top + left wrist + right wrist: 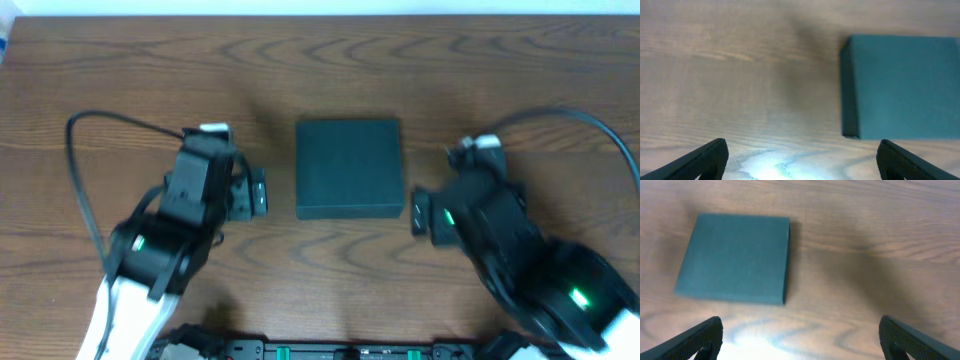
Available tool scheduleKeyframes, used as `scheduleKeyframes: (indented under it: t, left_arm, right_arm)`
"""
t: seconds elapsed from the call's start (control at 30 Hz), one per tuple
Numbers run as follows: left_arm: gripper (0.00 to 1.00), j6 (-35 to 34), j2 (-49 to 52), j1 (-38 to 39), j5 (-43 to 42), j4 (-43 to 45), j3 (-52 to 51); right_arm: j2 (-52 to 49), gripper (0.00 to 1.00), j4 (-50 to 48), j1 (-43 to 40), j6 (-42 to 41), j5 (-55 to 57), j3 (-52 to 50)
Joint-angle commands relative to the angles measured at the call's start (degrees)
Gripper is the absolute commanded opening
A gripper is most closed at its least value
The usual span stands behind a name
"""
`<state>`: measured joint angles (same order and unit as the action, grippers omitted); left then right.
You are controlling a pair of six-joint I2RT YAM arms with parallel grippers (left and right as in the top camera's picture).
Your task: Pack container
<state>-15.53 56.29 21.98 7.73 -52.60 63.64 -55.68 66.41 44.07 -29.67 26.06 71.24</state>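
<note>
The container (349,167) is a dark teal square box, lid shut, lying flat at the middle of the wooden table. It also shows in the left wrist view (902,87) at upper right and in the right wrist view (735,256) at upper left. My left gripper (256,191) is open and empty just left of the box, above bare wood (800,162). My right gripper (421,213) is open and empty just right of the box's near corner (800,340). No snack packets are in view.
The brown wooden table (320,70) stretches all round the box. A black cable (100,120) loops behind the left arm and another (590,125) behind the right arm. A dark rail (330,350) runs along the table's front edge.
</note>
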Motion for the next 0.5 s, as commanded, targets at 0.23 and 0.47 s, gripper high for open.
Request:
scheduleKeyframes:
  t: [0.23,0.47]
  left_arm:
    - [0.96,0.2,-13.5,5.0,0.6,-4.5,-4.6]
    - [0.96,0.1,-13.3,5.0,0.6,-10.7,-4.6]
  right_arm:
    - [14.7,0.99,9.7,6.8,-6.7,2.4,-0.1]
    - [15.3,0.99,10.3,6.8,-6.7,-4.5,-0.1]
